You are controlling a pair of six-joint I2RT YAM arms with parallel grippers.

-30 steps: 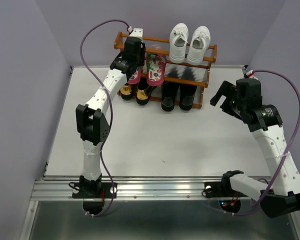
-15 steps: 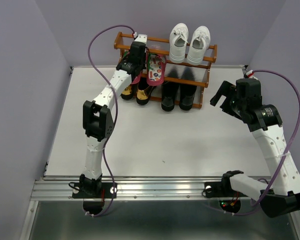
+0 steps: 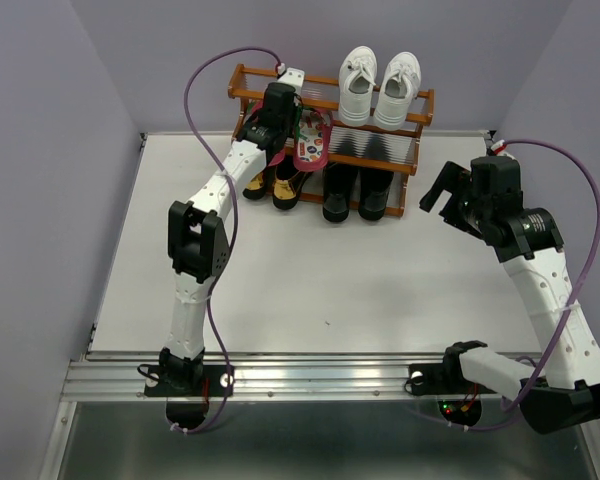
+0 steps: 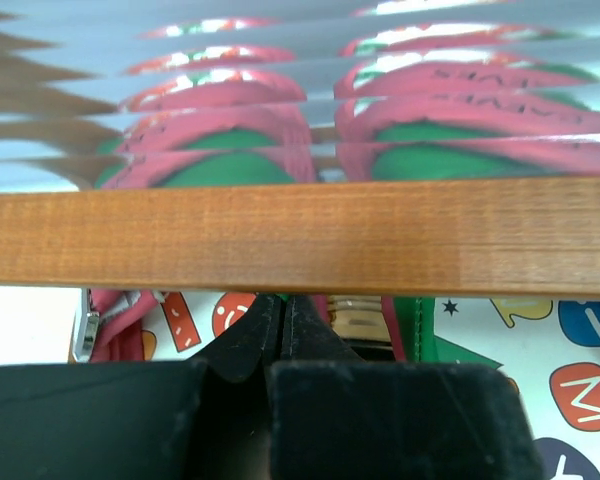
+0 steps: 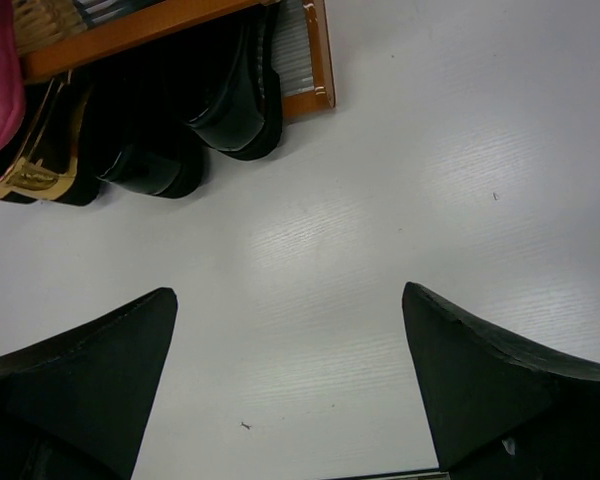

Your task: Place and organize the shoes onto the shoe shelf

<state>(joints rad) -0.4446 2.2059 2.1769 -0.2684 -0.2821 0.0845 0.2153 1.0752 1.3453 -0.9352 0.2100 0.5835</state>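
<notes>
While left arm reaches far over shoe shelf [image 3: 427, 105]: left pincer [image 4: 285, 318] tips pressed together, nothing seen between; just near of top rail [image 4: 300, 235], over pink flip-flops [image 3: 310, 142]
right pincer [image 5: 288, 290]: spread wide, holding nothing; above surface [image 3: 330, 270], right of shelf
middle tier: flip-flops left; top tier: white sneakers [image 3: 378, 85] right
bottom tier: gold loafers [image 3: 270, 185] left; black boots [image 3: 357, 190] right

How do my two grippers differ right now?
The left gripper is shut; the right gripper is wide open. The left is close up at the front rail of the shoe shelf, by the pink flip-flops; the right hovers over bare table, to the right of the shelf. Whether the left pinches a strap cannot be told. Both have black fingers.
</notes>
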